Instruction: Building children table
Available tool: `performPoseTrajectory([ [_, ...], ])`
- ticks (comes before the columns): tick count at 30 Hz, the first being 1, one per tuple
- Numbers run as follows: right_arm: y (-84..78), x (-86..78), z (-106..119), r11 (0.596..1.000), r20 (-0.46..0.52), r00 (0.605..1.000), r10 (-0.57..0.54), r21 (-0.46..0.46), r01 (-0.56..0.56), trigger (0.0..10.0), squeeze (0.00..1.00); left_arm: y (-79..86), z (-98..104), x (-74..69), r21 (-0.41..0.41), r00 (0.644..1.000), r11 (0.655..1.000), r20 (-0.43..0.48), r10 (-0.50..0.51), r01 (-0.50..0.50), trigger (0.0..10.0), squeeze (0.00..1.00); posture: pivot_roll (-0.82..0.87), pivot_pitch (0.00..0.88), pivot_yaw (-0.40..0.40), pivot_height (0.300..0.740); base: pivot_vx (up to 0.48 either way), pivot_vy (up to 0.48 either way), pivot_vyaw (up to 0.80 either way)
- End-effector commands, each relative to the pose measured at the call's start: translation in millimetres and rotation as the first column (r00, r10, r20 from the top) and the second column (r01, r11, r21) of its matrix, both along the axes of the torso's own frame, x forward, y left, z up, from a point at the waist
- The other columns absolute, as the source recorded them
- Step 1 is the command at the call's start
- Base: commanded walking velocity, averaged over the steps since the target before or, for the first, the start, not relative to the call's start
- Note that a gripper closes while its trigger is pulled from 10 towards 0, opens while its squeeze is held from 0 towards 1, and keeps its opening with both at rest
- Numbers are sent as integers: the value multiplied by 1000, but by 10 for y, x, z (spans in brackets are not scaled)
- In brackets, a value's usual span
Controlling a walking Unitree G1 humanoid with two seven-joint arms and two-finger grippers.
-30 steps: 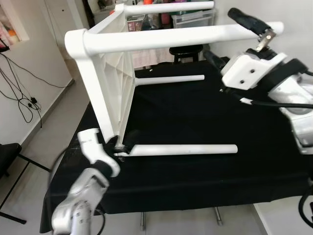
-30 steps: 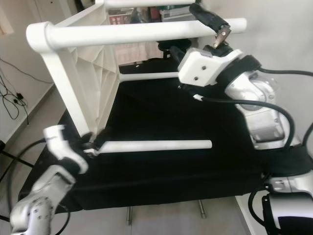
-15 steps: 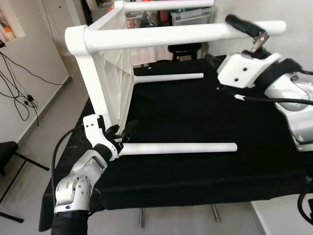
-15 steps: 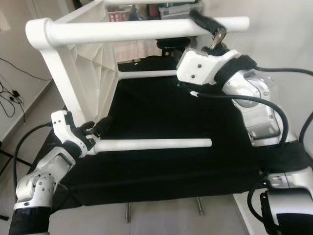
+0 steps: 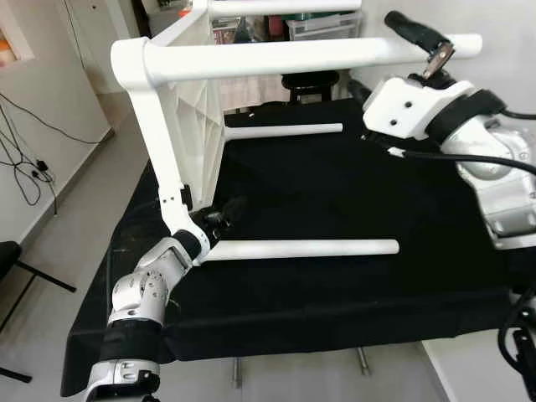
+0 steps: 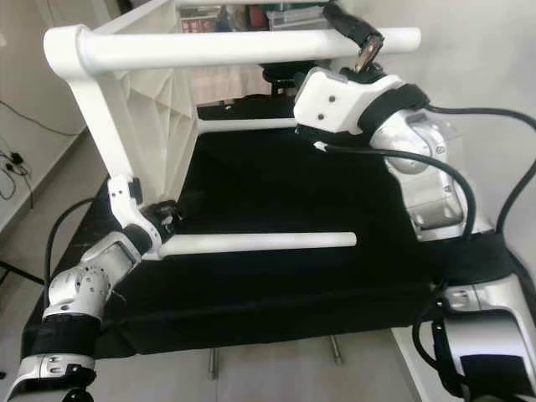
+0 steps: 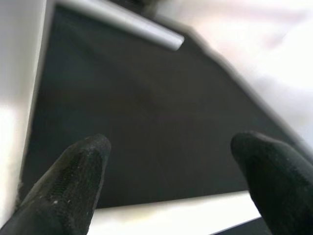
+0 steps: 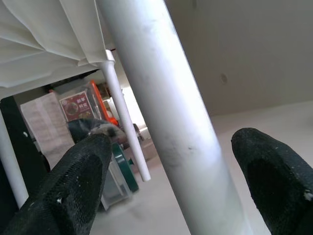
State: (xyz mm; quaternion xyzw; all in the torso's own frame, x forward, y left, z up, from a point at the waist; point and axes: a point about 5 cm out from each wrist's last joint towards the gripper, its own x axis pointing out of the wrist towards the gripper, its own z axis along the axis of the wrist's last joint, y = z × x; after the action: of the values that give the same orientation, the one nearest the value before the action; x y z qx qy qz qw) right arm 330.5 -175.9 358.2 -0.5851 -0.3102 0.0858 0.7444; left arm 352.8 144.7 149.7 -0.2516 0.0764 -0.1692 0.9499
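The child's table top [image 5: 188,126] stands on its edge on the black-draped surface [image 5: 352,201], just above the left hand [image 5: 219,223], with its ribbed underside facing across the cloth. Four white legs [image 5: 285,59] are in view, counted: two already seated in the top's upper corners and jutting out level, and two seated in its lower corners, along the cloth. One top, four legs, two hands.

The right hand [image 6: 362,46] is up at the far end of the nearer upper leg. Its wrist view shows both black fingers [image 8: 73,181] spread with the tube running between them, so it straddles the leg rather than clamps it; it seems to be steadying the top.

The left hand sits at the top's lower corner, fingers [image 7: 73,176] spread apart over the near end of the closer lower leg [image 5: 301,248], which stretches away from it across the cloth. The other lower leg [image 5: 285,129] lies well beyond that hand, near the back of the surface.

The step in hand looks like turning or moving the assembled table. To do it well, the left hand should close square around the tube near the top's lower corner and help move the whole table, while the right hand steadies the table so it does not tip or slide.
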Motion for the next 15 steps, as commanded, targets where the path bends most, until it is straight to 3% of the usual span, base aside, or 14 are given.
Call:
performPoseTrajectory([
  [1,95,2,13,999,2,1000,30,-11,-30,10000,0,127,-69,42,80,997,995,-34,67,-64,10000,0,-172,42,43,740,0,0,0],
  [2,95,2,13,999,2,1000,30,-11,-30,10000,0,127,-69,42,80,997,995,-34,67,-64,10000,0,-172,42,43,740,0,0,0],
  [3,102,1,16,999,2,999,32,-11,-32,10000,0,185,-112,71,113,993,989,-54,104,-98,588,0,-174,47,41,740,0,0,0],
  [5,106,-1,18,999,2,999,34,-11,-34,10000,0,223,-135,86,133,990,984,-62,129,-119,588,0,-175,48,42,740,0,0,0],
  [6,106,-6,24,999,1,999,34,-15,-34,10000,0,324,-172,113,165,980,972,-75,183,-169,0,0,-185,56,44,740,0,0,0],
  [15,65,-19,45,1000,1,1000,14,-23,-14,10000,0,559,-164,144,220,958,937,-33,285,-271,0,0,-195,67,43,740,0,0,0],
])
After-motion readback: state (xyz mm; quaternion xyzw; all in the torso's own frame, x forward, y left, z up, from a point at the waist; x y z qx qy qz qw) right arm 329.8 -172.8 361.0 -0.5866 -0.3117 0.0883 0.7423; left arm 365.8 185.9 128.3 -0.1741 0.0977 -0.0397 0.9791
